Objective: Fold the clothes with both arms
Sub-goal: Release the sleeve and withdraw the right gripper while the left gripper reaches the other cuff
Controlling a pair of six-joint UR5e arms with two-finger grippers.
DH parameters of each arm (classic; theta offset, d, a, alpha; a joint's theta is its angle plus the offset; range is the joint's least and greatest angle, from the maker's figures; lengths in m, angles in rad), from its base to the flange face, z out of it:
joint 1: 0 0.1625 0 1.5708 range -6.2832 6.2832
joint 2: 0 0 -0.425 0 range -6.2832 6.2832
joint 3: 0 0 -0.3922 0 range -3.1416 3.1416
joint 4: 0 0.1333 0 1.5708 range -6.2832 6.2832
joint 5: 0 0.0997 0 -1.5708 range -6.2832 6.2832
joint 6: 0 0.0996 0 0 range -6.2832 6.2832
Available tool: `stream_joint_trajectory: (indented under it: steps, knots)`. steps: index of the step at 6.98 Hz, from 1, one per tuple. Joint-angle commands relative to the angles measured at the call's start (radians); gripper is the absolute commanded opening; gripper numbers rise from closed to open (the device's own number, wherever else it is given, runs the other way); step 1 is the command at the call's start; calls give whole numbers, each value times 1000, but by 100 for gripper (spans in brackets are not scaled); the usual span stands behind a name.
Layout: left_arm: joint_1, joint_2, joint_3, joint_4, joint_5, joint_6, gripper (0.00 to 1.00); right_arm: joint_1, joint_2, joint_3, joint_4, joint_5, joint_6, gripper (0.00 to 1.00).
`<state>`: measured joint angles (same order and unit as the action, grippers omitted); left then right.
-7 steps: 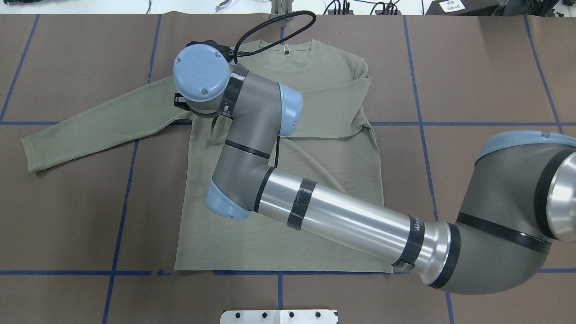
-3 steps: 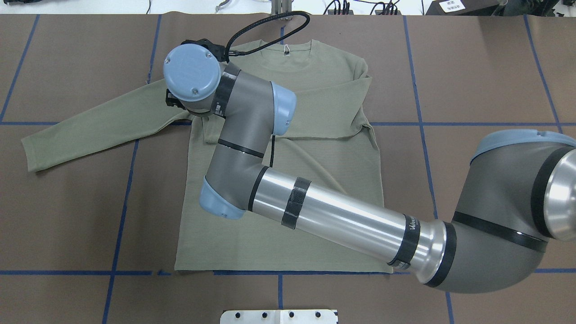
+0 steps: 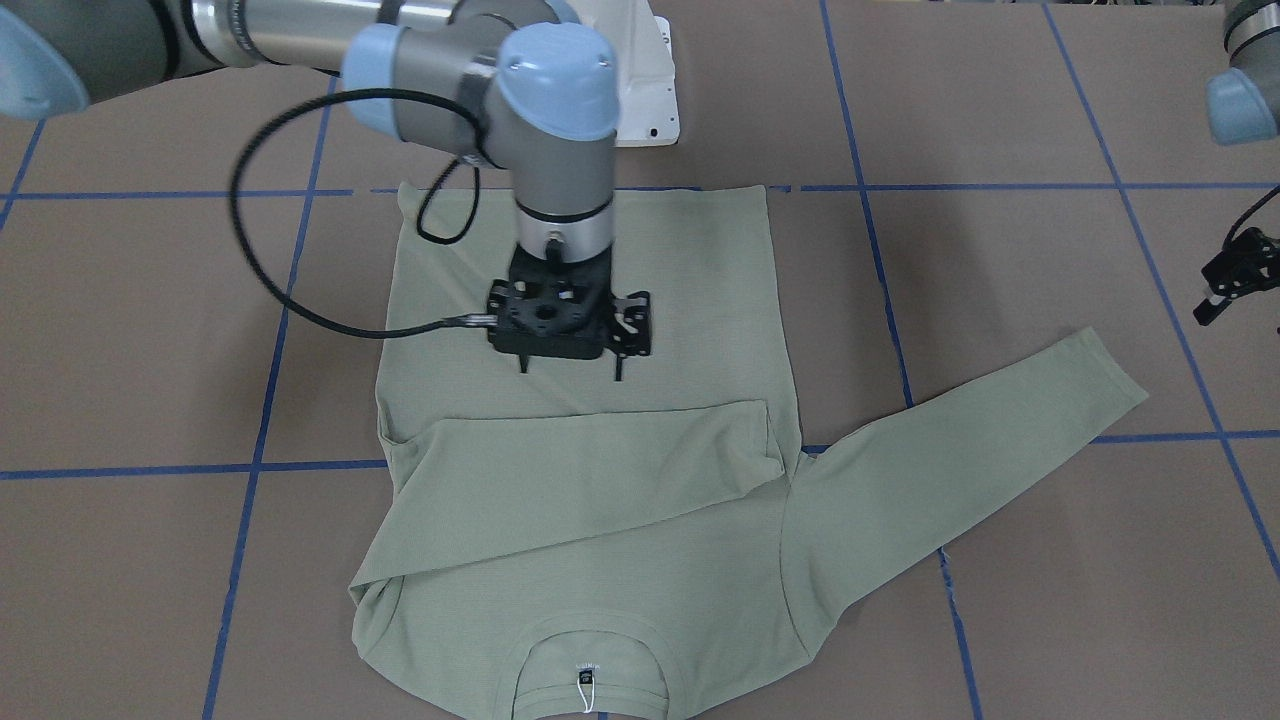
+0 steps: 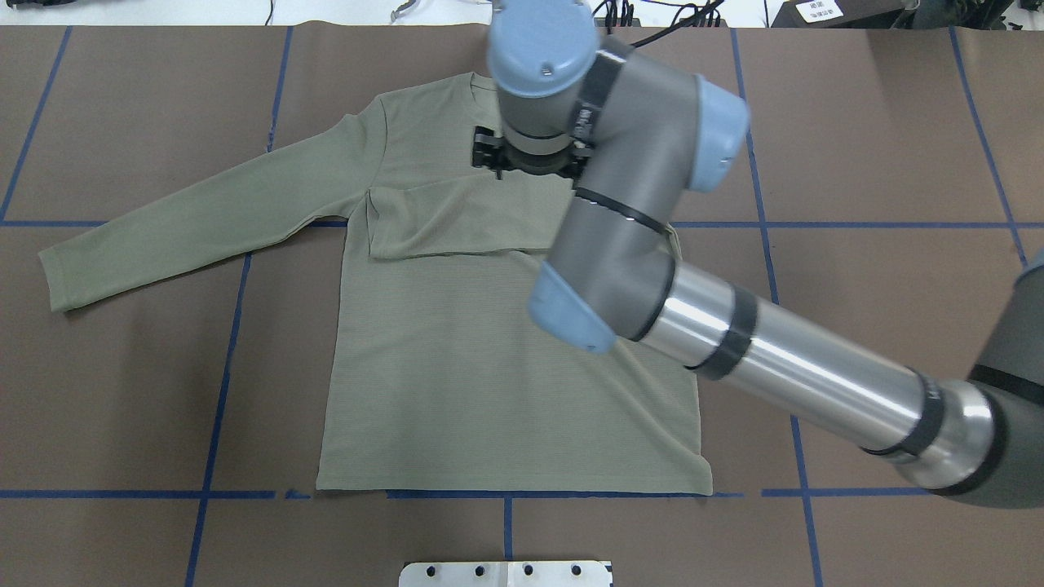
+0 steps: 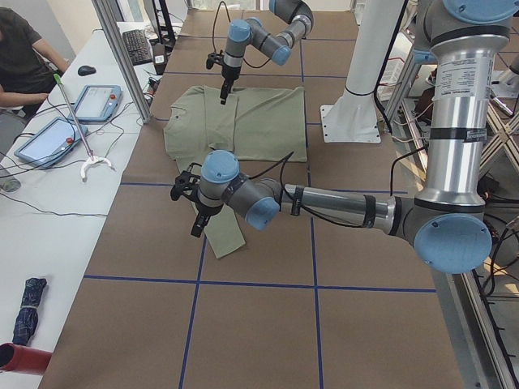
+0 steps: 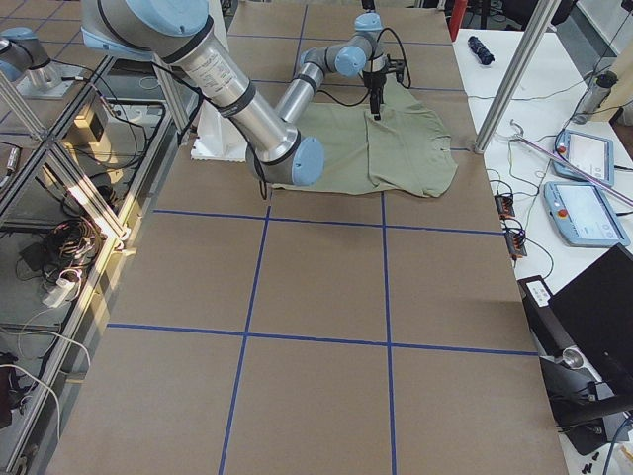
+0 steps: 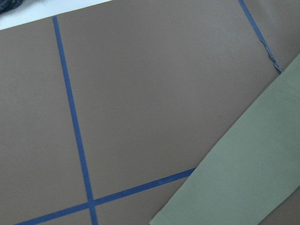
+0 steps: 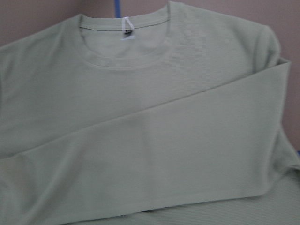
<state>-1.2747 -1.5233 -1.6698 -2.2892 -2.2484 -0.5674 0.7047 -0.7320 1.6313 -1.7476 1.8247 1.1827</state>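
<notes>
Facing the robot, you see the shirt point(image 3: 600, 560) flat on the table point(image 3: 1000, 120), folded sleeve point(image 3: 580, 470) across its chest; right gripper point(image 3: 570, 370) hangs above, fingers wide apart; left gripper point(image 3: 1228, 285) at the edge, opening unclear. Overhead, you find the free sleeve point(image 4: 188, 220) stretched out leftward.

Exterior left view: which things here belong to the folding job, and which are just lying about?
Job in hand:
green shirt
right end effector, over the shirt
left end effector

Lying about, on the white side table:
tablets
grabber stick
keyboard
mouse
dark rolled cloth
</notes>
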Motion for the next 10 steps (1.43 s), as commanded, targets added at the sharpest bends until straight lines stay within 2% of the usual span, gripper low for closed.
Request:
stream_joint_trajectory:
  steps: [1,3,4,5,6,7,9,10]
  knots:
    - [142,34,-2,-104,183,-265,100,195,-290,236,-67,164,-304,100]
    - [214,34,51,-107,275,-383,100,315,-456,283,-47,220,-534,100]
    - [254,35,86,-122,336,-423,100,370,-499,283,-47,267,-642,100]
    - [265,35,164,-201,346,-427,100,421,-535,282,-47,315,-688,100]
    - [276,23,239,-295,348,-471,100,442,-561,275,-47,333,-692,100]
    - [316,22,252,-308,374,-515,100,447,-585,278,-38,334,-687,100]
    - [347,23,259,-311,406,-526,99,447,-660,285,86,344,-684,100]
    - [348,25,260,-311,406,-525,94,447,-662,286,91,369,-678,100]
